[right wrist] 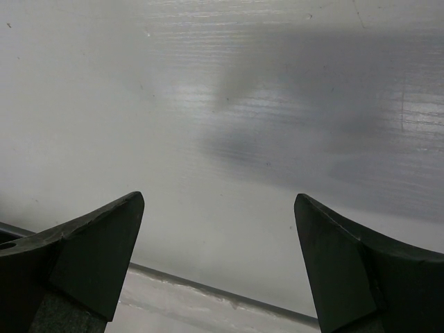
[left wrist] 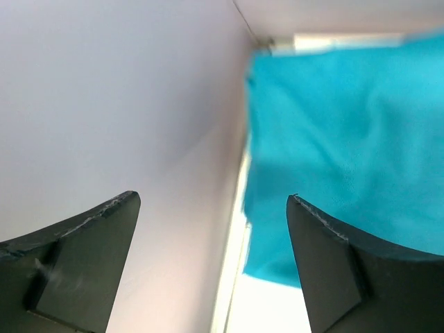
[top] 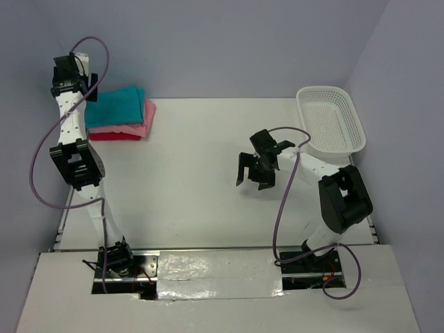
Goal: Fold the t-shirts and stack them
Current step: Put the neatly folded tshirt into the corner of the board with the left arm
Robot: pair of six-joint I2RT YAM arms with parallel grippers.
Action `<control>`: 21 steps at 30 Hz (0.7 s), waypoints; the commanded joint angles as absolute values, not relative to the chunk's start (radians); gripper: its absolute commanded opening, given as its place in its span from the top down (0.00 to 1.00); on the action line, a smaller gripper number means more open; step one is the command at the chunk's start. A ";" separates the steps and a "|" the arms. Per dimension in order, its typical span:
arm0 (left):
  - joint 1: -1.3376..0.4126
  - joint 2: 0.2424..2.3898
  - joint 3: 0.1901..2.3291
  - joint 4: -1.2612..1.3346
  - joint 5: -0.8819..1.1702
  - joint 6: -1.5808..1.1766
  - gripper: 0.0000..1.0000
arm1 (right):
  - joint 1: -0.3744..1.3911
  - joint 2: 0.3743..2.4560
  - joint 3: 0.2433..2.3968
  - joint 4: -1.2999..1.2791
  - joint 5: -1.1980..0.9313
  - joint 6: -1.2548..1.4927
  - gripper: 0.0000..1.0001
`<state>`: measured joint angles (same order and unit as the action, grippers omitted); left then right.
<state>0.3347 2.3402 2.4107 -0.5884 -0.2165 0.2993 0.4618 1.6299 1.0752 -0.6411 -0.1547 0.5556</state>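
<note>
Now the folded t-shirts (top: pixel 122 113) are stacked (teal on top). Just left of them, the left gripper (top: pixel 73 69), jaws wide, should be lifted straight clear, unsnagged. Well right, the right gripper (top: pixel 258 168) is spread empty.

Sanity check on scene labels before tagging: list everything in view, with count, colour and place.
t-shirts: one folded stack, far left of the table by the back wall. Teal on top, salmon pink under it, crimson red at the bottom. Three layers show; I cannot tell if there are more.
basket: one, white plastic lattice, far right corner.
table: one, white.
cables: two, purple, one along each arm.
left gripper: one, black, open, above the stack's left edge by the wall, holding nothing.
right gripper: one, black, open, over bare table right of centre, holding nothing.
</note>
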 commanded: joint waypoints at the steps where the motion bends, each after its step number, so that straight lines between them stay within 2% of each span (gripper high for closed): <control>1: 0.330 2.157 2.461 -0.538 -0.223 0.270 0.01 | 0.457 1.577 1.095 -0.649 -0.160 0.545 0.03; 4: 0.305 2.031 2.383 -0.668 -0.094 0.299 0.01 | 0.456 1.543 1.069 -0.640 -0.152 0.546 0.02; 10: 0.105 1.654 1.874 -0.891 -0.019 0.422 0.01 | 0.420 1.366 0.957 -0.618 -0.129 0.538 0.00; 11: 0.072 1.544 1.724 -0.916 -0.008 0.426 0.01 | 0.402 1.300 0.939 -0.620 -0.117 0.537 0.00; 15: -0.079 1.274 1.367 -0.911 -0.008 0.426 0.01 | 0.364 1.131 0.839 -0.630 -0.101 0.519 0.00; 19: -0.110 1.047 1.003 -0.887 -0.032 0.451 0.01 | 0.344 0.949 0.752 -0.634 -0.100 0.514 0.00; 21: -0.110 0.922 0.901 -0.874 -0.074 0.459 0.01 | 0.342 0.881 0.686 -0.618 -0.089 0.538 0.00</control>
<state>-0.1085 1.0451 1.0058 -0.8772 -0.0246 0.4271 0.3485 0.9619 0.7486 -0.6292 -0.1116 0.5339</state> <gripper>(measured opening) 0.994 0.994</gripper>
